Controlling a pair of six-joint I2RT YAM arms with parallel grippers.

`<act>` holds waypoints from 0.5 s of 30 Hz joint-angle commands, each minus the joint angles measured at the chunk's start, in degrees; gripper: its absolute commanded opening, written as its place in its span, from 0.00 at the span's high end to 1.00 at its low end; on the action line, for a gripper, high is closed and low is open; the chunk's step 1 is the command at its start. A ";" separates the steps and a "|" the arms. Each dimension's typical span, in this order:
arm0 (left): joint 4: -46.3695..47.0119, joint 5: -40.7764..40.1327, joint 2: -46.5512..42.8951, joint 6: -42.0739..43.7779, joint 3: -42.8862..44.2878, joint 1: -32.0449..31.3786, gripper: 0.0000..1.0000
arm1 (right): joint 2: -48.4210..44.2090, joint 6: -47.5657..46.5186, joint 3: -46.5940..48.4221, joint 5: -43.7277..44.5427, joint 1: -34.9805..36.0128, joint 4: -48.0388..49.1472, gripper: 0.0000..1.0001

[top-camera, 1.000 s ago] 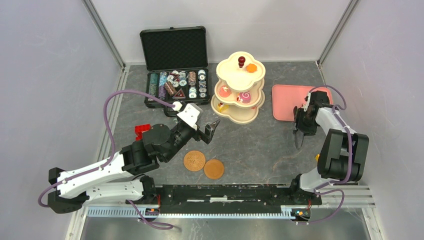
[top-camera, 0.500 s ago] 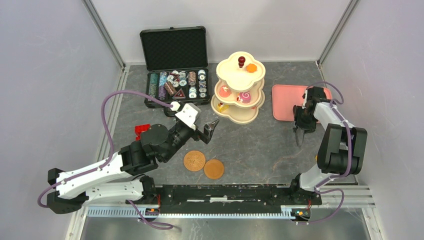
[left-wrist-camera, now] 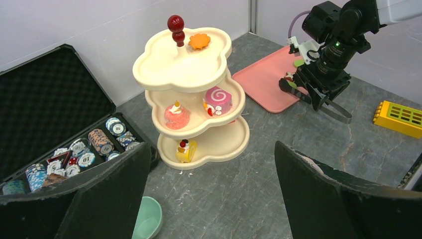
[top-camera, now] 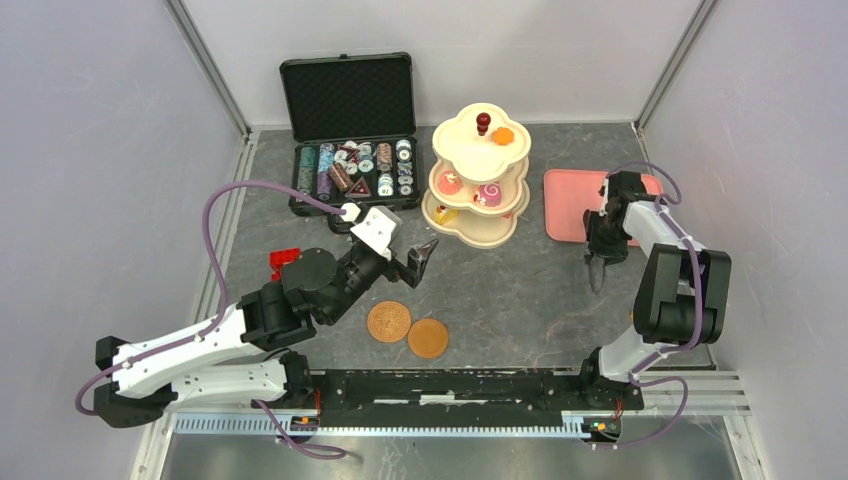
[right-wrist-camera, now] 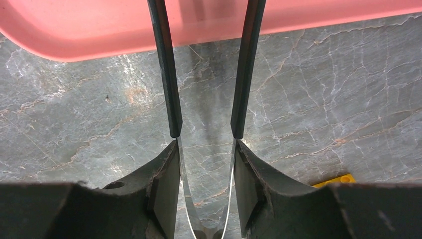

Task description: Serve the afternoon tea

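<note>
The cream three-tier stand (top-camera: 478, 175) with a red knob carries an orange pastry (top-camera: 502, 135), two pink ones (top-camera: 489, 194) and a yellow roll (left-wrist-camera: 185, 149). Two brown saucers (top-camera: 389, 321) (top-camera: 428, 338) lie side by side at the near middle. A teal cup (left-wrist-camera: 148, 219) peeks out beside my left finger. My left gripper (top-camera: 420, 258) hangs open and empty between the saucers and the stand. My right gripper (top-camera: 600, 250) is shut on metal tongs (right-wrist-camera: 166, 74), whose black tips reach over the near edge of the pink tray (top-camera: 570, 200).
An open black case (top-camera: 355, 160) of poker chips sits at the back left. A red toy car (top-camera: 283, 262) lies by my left arm. A yellow brick (left-wrist-camera: 398, 117) rests near the right arm's base. Small items lie on the pink tray near the tongs.
My right gripper has moved slightly back toward the pink tray and squeezed the tongs narrower. The left arm has barely moved.
</note>
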 commanded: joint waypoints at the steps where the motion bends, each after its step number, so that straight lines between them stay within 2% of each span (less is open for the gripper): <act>1: 2.44 -0.44 -0.56 -0.80 0.24 -0.45 0.00 | -1.98 0.32 1.78 0.63 0.55 0.27 0.74; 9: 2.78 -2.74 -0.35 0.91 0.22 -0.47 0.00 | -11.78 1.30 -3.86 -2.92 0.55 7.89 0.86; 15: 2.08 -4.49 0.00 1.83 2.16 -0.45 0.00 | -14.20 0.77 -1.46 -9.30 0.87 6.89 0.90</act>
